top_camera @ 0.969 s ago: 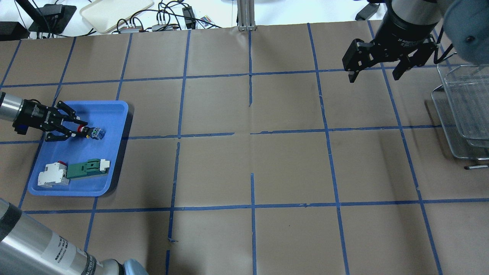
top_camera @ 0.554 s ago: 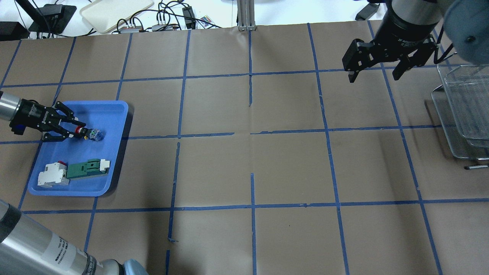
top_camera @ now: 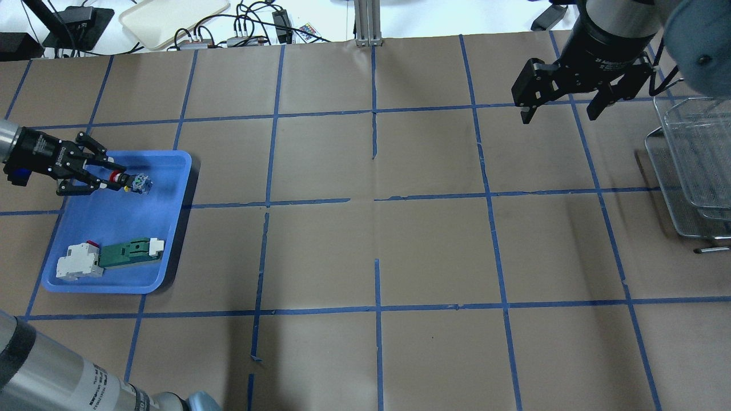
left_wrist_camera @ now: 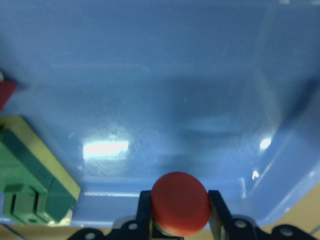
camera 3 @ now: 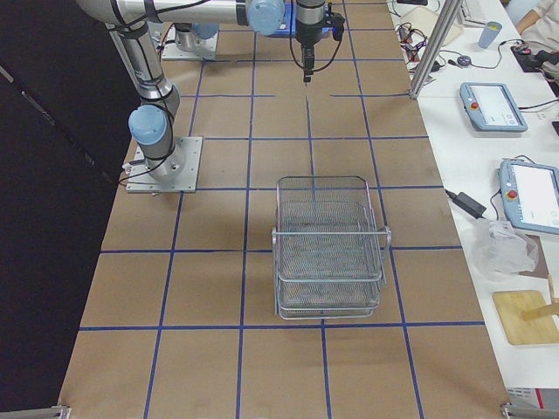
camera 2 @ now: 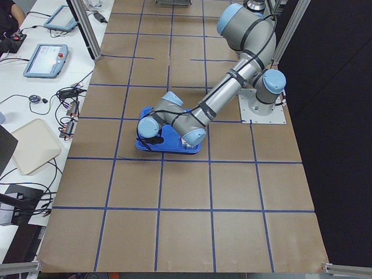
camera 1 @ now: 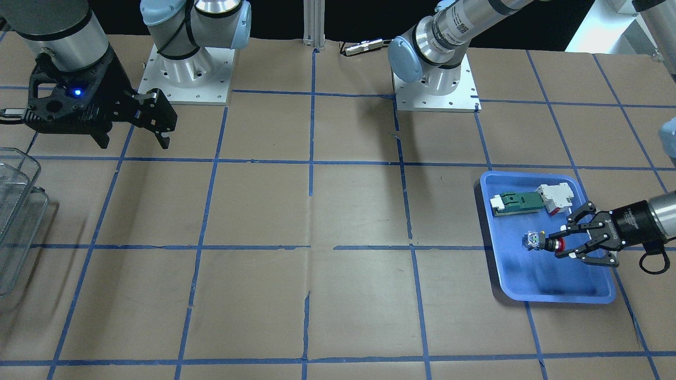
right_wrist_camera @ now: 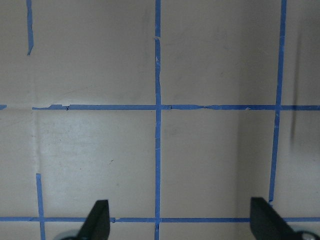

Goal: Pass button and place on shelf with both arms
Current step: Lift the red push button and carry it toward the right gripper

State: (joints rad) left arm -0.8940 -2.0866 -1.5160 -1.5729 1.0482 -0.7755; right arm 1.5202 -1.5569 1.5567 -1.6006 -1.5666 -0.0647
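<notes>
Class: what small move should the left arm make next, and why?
Probably carry the button toward the table's middle: the left gripper is shut on it over the blue tray, and the open right gripper hangs far off by the shelf.

**Bystander items: tray parts, bench clutter**

A green-and-white flat part (top_camera: 128,252) and a white blocky part (top_camera: 80,261) are being held end to end in a blue tray (top_camera: 163,171). The table (top_camera: 377,240) is being covered by taped brown paper. A cream tray (top_camera: 171,17) and cables (top_camera: 251,28) are being kept beyond it.
</notes>
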